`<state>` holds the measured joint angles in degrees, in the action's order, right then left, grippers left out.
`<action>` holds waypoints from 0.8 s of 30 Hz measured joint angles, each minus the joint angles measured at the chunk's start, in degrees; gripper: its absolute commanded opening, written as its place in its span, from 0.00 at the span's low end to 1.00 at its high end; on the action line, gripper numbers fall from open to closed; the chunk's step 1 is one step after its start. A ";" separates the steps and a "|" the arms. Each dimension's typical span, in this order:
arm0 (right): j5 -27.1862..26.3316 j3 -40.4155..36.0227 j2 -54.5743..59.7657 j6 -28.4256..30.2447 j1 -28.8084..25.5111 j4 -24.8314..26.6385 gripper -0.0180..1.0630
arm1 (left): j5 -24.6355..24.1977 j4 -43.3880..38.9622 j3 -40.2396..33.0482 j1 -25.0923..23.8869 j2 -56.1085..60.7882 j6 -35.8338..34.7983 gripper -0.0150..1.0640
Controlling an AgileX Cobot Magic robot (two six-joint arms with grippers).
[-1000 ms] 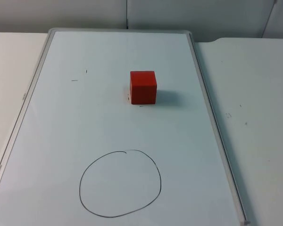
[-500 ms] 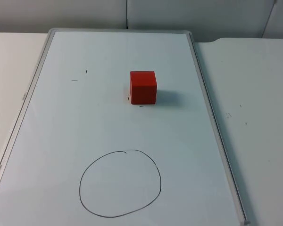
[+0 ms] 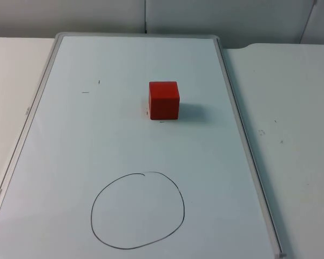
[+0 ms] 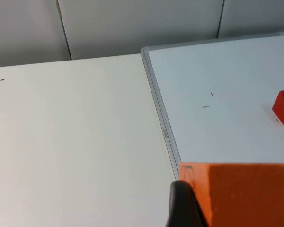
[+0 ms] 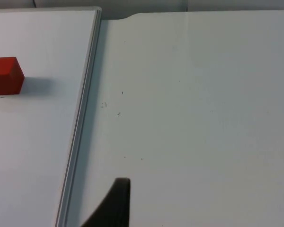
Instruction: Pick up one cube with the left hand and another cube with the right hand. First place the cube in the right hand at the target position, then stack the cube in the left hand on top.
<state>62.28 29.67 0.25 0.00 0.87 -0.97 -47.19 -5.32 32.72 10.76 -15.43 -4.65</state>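
Sitting on the whiteboard, a red cube showed clean square faces, its top slightly lighter than its front, with a soft shadow off one side. It rested flat in the board's far half, beyond the hand-drawn black circle, which held nothing inside its line.

Left gripper: a second, orange-red cube sat hard against the one black fingertip that was visible, but whether the fingers were closed on it could not be told. The red cube lay ahead of this gripper and well apart from it, across open board, with the board's grey frame running between gripper and bare table.

Right gripper: one dark fingertip hung over the white table beside the board's frame, nothing against it; how far apart its fingers stood could not be told. The red cube lay ahead of it and to the side, over the frame and well apart.

Open board surface surrounded the red cube on all sides; the grey partition wall closed the far edge.
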 measured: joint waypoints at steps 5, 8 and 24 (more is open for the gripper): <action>-0.11 0.00 0.00 0.00 0.00 0.24 0.99 | -0.82 0.00 -1.81 0.00 3.87 0.00 0.29; -0.11 0.00 0.00 0.00 0.00 0.24 0.99 | -0.96 0.04 -2.31 0.00 4.39 0.00 0.29; -7.37 5.12 13.66 17.37 0.00 24.44 0.96 | -1.18 0.04 -2.69 0.00 4.51 0.00 0.29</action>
<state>54.91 34.79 13.91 17.37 0.87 23.47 -48.37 -5.28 30.03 10.76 -10.92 -4.65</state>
